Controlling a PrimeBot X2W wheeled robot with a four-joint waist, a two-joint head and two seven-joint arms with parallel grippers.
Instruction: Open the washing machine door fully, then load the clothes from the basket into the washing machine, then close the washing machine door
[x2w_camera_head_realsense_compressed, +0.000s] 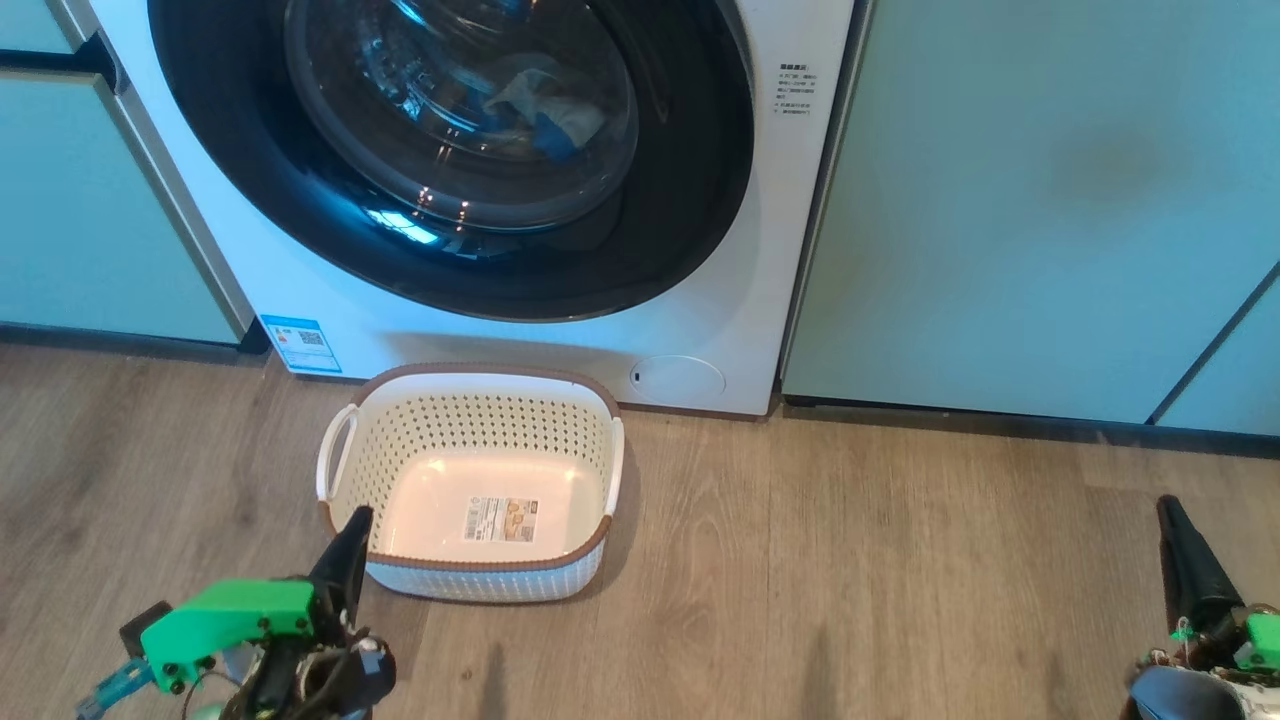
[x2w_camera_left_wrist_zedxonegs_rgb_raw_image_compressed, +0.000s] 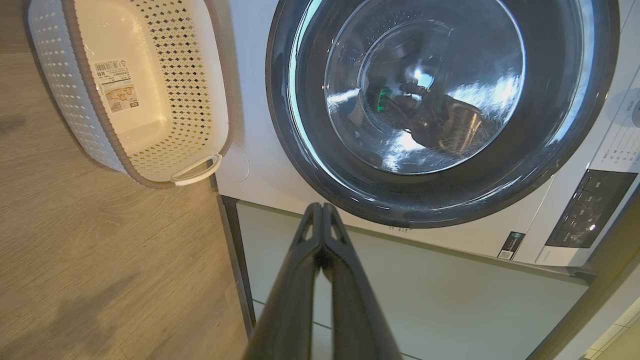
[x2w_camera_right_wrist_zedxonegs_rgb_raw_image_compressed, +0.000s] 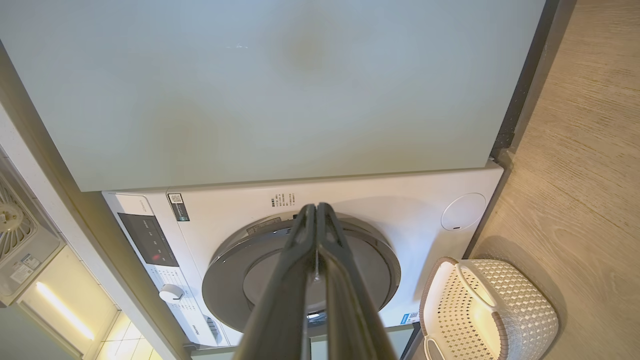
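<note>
I reckon nothing's left: cream perforated plastic basket (x2w_camera_head_realsense_compressed: 490, 371) empty, pale clothes (x2w_camera_head_realsense_compressed: 540, 105) behind the shut black-rimmed round door (x2w_camera_head_realsense_compressed: 680, 200) at twelve o'clock, left tool (x2w_camera_left_wrist_zedxonegs_rgb_raw_image_compressed: 320, 210) and right tool (x2w_camera_right_wrist_zedxonegs_rgb_raw_image_compressed: 316, 207) pressed together, empty.

The washing machine (x2w_camera_head_realsense_compressed: 720, 300) is a white front-loader with a blue sticker (x2w_camera_head_realsense_compressed: 300, 343) at one lower corner and a round white flap (x2w_camera_head_realsense_compressed: 680, 378) at the other. The washing machine door (x2w_camera_head_realsense_compressed: 250, 200), a wide glossy black rim around a clear domed glass centre, sits shut against the machine's front. Through the glass the clothes (x2w_camera_head_realsense_compressed: 525, 92) show inside the drum as crumpled pale fabric with a small blue piece against it. The basket (x2w_camera_head_realsense_compressed: 470, 432), cream plastic with perforated sides, a brown rim and two white side handles, stands upright on the wooden floor (x2w_camera_head_realsense_compressed: 850, 560) just in front of the machine, below the door. A paper label (x2w_camera_head_realsense_compressed: 500, 520) shows on its bare bottom.
</note>
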